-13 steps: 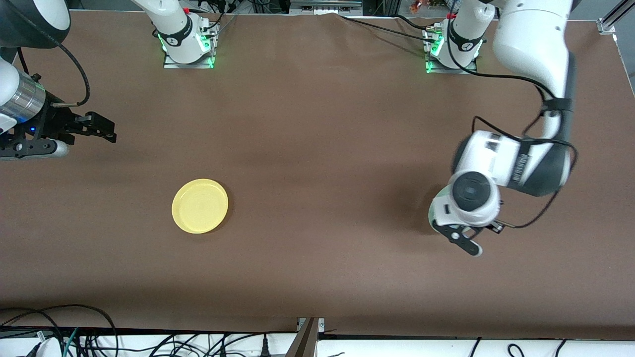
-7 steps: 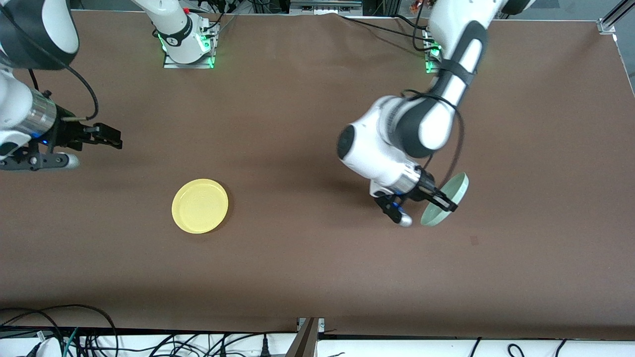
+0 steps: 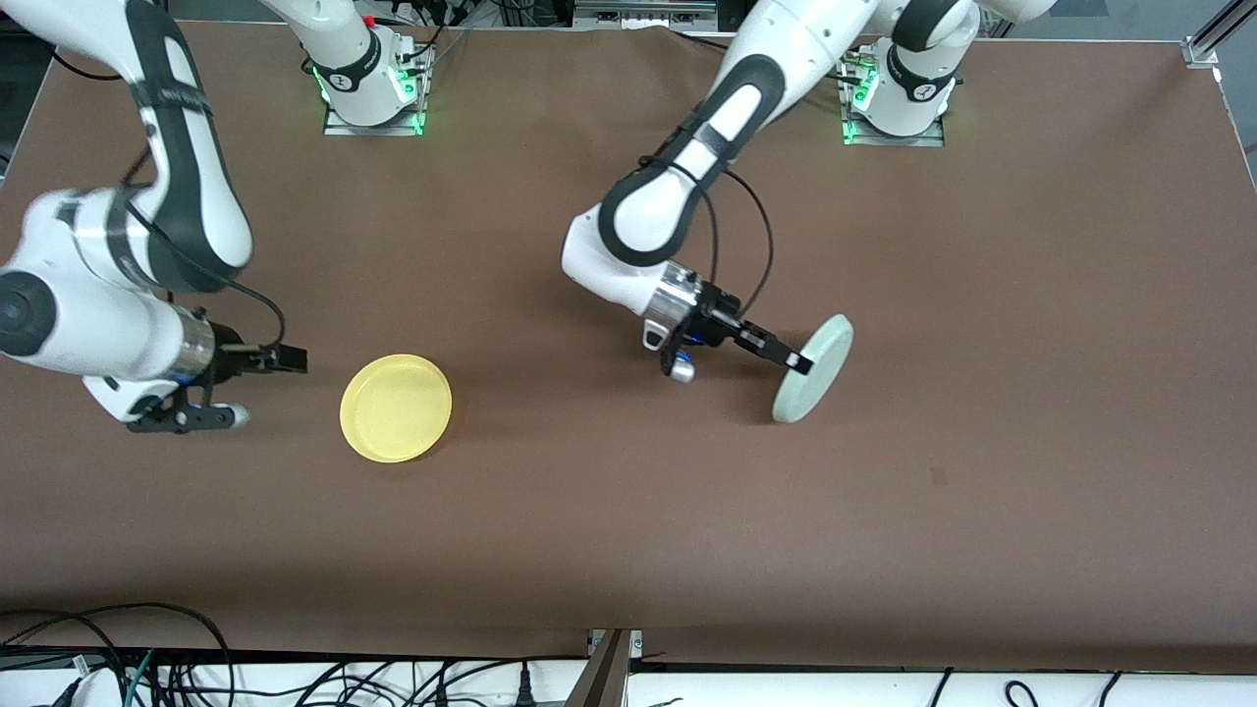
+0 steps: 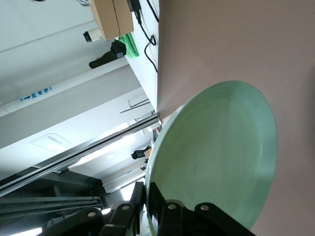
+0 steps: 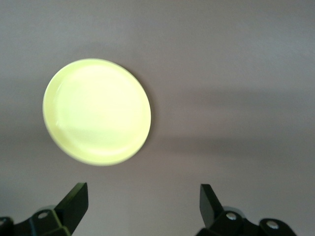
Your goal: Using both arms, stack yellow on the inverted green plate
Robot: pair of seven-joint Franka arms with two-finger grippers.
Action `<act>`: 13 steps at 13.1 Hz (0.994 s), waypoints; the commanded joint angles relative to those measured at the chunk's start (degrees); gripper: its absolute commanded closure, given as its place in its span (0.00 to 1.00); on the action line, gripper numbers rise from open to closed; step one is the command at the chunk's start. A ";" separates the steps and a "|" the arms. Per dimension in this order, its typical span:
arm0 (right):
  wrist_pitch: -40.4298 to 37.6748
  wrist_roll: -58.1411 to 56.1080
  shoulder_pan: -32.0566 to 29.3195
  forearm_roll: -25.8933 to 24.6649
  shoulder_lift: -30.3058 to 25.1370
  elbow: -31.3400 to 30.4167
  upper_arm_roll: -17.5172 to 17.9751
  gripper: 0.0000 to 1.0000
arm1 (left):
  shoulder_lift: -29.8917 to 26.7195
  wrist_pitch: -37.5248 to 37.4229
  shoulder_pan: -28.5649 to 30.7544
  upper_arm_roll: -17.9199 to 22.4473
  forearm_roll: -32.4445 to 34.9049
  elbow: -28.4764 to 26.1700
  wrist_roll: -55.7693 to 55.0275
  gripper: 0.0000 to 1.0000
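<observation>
Your left arm's black two-finger gripper (image 3: 797, 364) is up over the middle of the brown table (image 3: 628, 511), jaws pinching the rim of the small round pale mint-green plastic plate (image 3: 814, 368). You can see that plate held on edge, steeply tilted, off the surface, with its shadow on the table just under it. In the left wrist view the green plate (image 4: 216, 157) fills only part of the picture, its shallow face toward the camera, and the fingers (image 4: 170, 211) clamp it at the rim. Your right arm's black two-finger gripper (image 3: 287, 359) is well up over the right arm's end of the table, near the small round pastel-yellow plastic plate (image 3: 396, 407), not touching it. The right wrist view shows its 2 fingertips (image 5: 74, 199) spread wide with nothing between them, and the yellow plate (image 5: 97, 111) ahead of them. That plate lies flat on the table, rim up, hollow side showing, well apart from the green plate and toward the right arm's end. The 2 plates are the only loose items on the table surface.
</observation>
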 commanded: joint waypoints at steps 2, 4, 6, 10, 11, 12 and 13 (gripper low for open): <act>8.44 -0.89 0.50 1.04 8.00 0.99 0.47 0.00 | 3.41 -2.27 -4.65 0.73 1.00 1.68 -7.00 1.00; 9.77 -0.98 1.03 0.96 11.26 0.73 0.47 0.00 | 5.00 -2.19 -5.27 0.38 0.92 1.94 -10.17 1.00; 15.01 -0.81 1.64 0.96 13.20 -1.28 0.47 0.00 | 5.35 -1.75 -6.15 0.29 -1.35 2.20 -11.49 1.00; 17.77 -0.37 1.65 1.04 13.29 -3.32 0.47 0.18 | 5.27 1.85 -7.21 -0.41 -9.09 4.48 -16.06 1.00; 17.86 -0.19 1.56 1.04 13.47 -3.41 0.47 0.34 | 5.26 3.16 -7.21 -0.41 -10.67 4.75 -16.16 1.00; 18.03 -0.19 1.56 1.04 14.08 -3.32 0.47 0.49 | 4.92 5.53 -6.95 -0.32 -13.47 5.28 -16.16 0.78; 18.03 -0.19 1.47 1.04 14.17 -3.23 0.47 0.65 | 4.74 7.81 -6.16 -0.32 -17.15 6.41 -15.98 0.01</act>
